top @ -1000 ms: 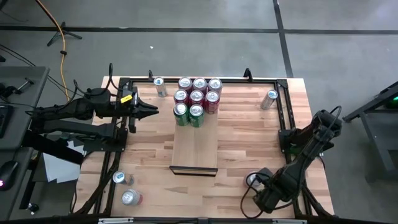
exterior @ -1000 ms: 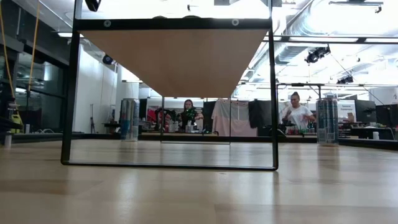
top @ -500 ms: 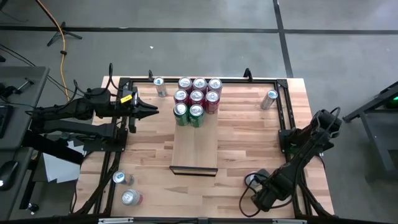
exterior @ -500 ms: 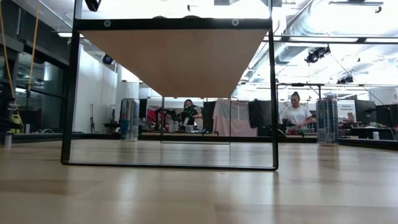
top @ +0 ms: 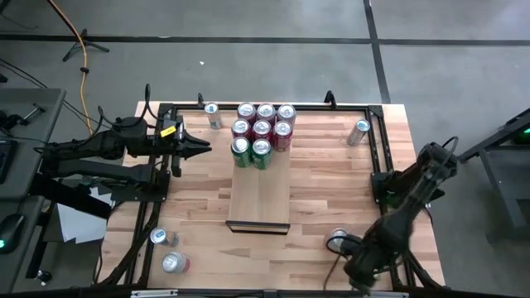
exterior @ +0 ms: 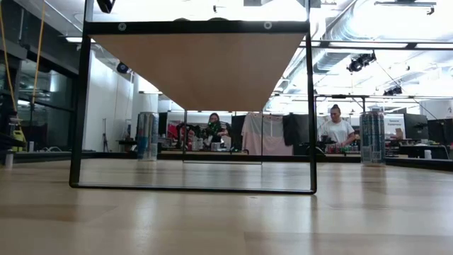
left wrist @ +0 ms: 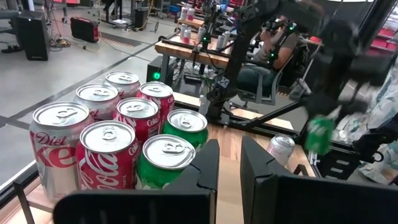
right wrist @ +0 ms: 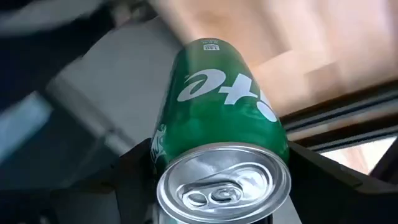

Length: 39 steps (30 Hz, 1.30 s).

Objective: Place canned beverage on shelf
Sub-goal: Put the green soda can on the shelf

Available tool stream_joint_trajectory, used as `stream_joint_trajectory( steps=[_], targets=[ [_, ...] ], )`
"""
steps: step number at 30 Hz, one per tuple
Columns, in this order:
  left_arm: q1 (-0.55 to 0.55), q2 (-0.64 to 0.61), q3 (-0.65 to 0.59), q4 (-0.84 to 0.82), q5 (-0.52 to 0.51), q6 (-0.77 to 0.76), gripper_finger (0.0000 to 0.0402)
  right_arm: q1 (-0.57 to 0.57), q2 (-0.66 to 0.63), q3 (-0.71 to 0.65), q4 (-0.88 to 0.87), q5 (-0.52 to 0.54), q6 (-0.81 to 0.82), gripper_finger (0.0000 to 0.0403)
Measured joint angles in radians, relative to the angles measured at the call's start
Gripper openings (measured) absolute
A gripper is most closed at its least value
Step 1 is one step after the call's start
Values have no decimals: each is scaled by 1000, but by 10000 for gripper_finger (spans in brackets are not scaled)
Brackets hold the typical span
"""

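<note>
The shelf (top: 259, 194) is a pale board on a dark frame, and its far end carries several red, silver and green cans (top: 262, 130). In the low view its underside (exterior: 198, 71) shows from below. A green can (right wrist: 221, 118) sits in my right gripper (right wrist: 221, 158), over the table's near right corner (top: 344, 247). From the left wrist view the same can (left wrist: 320, 134) shows tilted, far off. My left gripper (top: 203, 147) hangs shut just left of the shelf's cans, touching nothing. My right gripper pinches the green can between its two fingers (right wrist: 134, 168), one on each side of the can's wall near its top end (right wrist: 168, 149). The fingers slant down from above and run along the can. The can sits tilted, its silver top toward the wrist, and looks lifted clear of the table.
A silver can (top: 358, 131) is at the far right, and another (top: 213, 114) stands at the far edge left of the shelf. Two more cans (top: 166, 250) sit near the front left corner. A dark frame (top: 381, 157) edges the table.
My right gripper has risen over the near right corner and rolled about its own axis, bringing the green can up with it. Another can's silver top now shows more fully from above.
</note>
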Motion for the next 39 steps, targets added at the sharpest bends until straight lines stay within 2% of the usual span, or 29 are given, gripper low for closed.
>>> stream_joint_trajectory(
  steps=[3,5,11,13,15,19,23,26,32,39],
  targets=[
    [0,0,0,0,0,0,0,0,-38,133,-24,-4,-127,285],
    [0,0,0,0,0,-1,0,-15,-56,238,-66,37,-180,285],
    [0,1,0,40,35,-24,0,-142,-63,558,-321,321,-299,285],
    [0,8,0,80,36,-26,2,-204,-63,628,-363,423,-377,285],
    [-1,18,0,119,48,-47,12,-279,-60,666,-379,479,-490,285],
    [-12,63,0,218,112,-156,60,-423,-23,692,-355,480,-744,285],
    [-87,150,6,362,147,-224,126,-524,34,692,-309,406,-994,285],
    [-161,255,54,394,150,-202,175,-573,74,692,-292,347,-1138,285],
    [-232,468,213,332,154,-40,247,-627,115,692,-275,320,-1314,285],
    [-200,655,413,115,149,61,277,-648,118,692,-166,338,-1416,285]
  ],
)
